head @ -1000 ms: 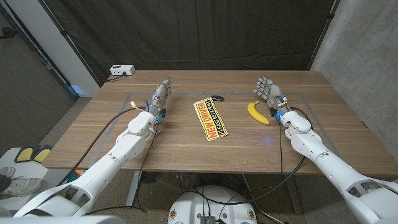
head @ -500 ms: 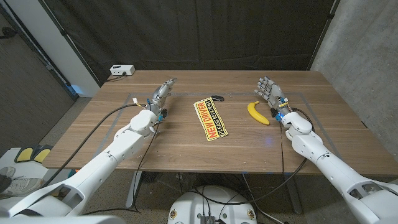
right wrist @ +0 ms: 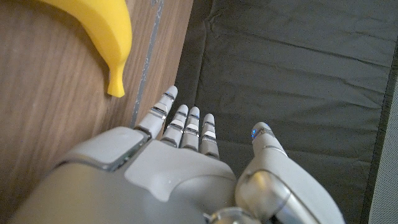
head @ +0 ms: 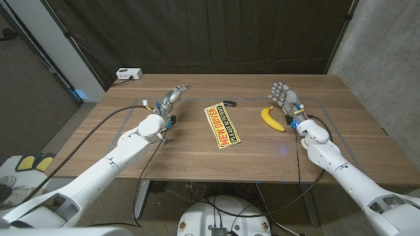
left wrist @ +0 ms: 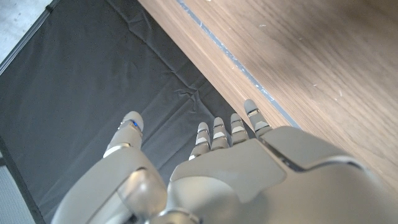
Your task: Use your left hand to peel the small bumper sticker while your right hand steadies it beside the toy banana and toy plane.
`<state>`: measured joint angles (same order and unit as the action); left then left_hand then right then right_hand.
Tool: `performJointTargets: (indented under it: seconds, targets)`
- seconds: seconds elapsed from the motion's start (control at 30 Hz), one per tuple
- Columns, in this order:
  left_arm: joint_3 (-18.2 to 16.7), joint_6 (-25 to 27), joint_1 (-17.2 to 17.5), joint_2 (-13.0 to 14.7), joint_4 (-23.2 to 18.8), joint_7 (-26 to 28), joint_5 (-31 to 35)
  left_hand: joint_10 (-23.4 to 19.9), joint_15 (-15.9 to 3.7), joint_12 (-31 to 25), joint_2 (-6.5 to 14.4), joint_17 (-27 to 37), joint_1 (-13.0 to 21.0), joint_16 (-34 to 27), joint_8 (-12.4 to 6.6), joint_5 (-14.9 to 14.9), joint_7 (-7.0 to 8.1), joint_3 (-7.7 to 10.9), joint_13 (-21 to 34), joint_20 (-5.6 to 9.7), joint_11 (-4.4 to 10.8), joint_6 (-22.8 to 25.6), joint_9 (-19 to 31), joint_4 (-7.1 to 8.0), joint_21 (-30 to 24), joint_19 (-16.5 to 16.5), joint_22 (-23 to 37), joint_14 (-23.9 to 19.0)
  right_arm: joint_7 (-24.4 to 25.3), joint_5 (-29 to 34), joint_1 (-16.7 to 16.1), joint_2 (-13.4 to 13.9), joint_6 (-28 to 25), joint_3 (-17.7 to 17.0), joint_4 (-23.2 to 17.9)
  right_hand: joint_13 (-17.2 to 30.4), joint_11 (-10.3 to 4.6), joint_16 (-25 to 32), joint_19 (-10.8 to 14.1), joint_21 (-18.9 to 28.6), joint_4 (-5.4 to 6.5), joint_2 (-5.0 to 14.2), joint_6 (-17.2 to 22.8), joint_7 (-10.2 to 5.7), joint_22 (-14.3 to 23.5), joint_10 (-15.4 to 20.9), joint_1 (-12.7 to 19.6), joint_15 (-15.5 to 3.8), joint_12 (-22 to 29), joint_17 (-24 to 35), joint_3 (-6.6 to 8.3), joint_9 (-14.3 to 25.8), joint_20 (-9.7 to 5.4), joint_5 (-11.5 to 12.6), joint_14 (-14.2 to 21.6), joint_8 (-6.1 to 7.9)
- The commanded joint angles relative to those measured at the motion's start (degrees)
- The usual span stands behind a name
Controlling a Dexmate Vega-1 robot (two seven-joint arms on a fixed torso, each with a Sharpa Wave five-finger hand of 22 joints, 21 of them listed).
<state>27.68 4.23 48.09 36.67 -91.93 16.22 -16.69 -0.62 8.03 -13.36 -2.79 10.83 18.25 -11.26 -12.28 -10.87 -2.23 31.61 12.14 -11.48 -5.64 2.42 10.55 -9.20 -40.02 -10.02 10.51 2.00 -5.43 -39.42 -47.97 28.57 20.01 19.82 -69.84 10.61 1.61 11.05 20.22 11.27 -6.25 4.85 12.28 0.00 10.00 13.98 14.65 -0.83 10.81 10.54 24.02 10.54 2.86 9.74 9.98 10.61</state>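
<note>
Left robot hand (head: 172, 98) open, right robot hand (head: 283, 97) open beside toy banana (head: 271, 118), bumper sticker (head: 222, 125) between, apparently unpeeled

Evenly lit from above, soft shadows on the desk (head: 197, 154). Sharp throughout, with slight bowing at head-view edges.
</note>
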Motion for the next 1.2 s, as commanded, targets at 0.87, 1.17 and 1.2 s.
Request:
performJointTargets:
  seconds: [0.87, 1.17, 1.2]
  targets:
    - [13.7, 31.1, -15.6, 4.5, -8.5, -10.5, 12.7, 1.8, 0.63, -0.2, -3.5, 0.6, 5.3, -0.2, -0.8, -1.1, 4.79, -1.84, 1.2, -0.68, 0.44, 3.1, 0.6, -0.32, 3.1, -7.1, 0.4, 3.6, 0.2, -0.1, -3.7, 0.2, 4.5, -1.3, -2.2, 0.2, 0.06, 0.3, 0.4, 0.2, -0.39, 0.29, 0.7, 0.0, 0.2, 0.7, 0.2, -0.02, 0.3, 0.2, -0.24, 0.1, 0.11, 0.2, 0.5, 0.4]
    - [18.8, 34.0, -21.5, 5.7, -9.0, -19.5, 16.8, 1.2, 0.02, -0.7, -4.2, 0.6, 5.9, -0.4, -0.86, -1.3, 2.07, -2.55, 1.4, -0.58, 0.32, 4.0, 0.7, -0.02, 3.2, -6.2, 0.5, 3.6, 0.4, -0.3, -4.2, 0.1, 4.9, -1.6, -2.1, 0.2, 0.14, 0.3, 0.4, 0.2, -0.37, 0.28, 0.8, 0.01, 0.2, 0.8, 0.0, 0.01, 0.3, 0.3, -0.4, 0.1, 0.1, 0.2, 0.6, 0.43]
    - [19.3, 34.9, -22.1, 5.8, -9.3, -20.4, 17.3, 1.1, -0.07, -0.8, -4.3, 0.6, 6.0, -0.5, -0.9, -1.3, 1.93, -2.62, 1.5, -0.56, 0.39, 4.1, 0.7, 0.02, 3.2, -6.0, 0.5, 3.4, 0.3, -0.4, -4.2, 0.1, 5.1, -1.6, -2.0, 0.2, 0.11, 0.3, 0.4, 0.2, -0.37, 0.28, 0.8, 0.0, 0.2, 0.8, 0.0, 0.0, 0.3, 0.3, -0.41, 0.1, 0.09, 0.2, 0.5, 0.44]
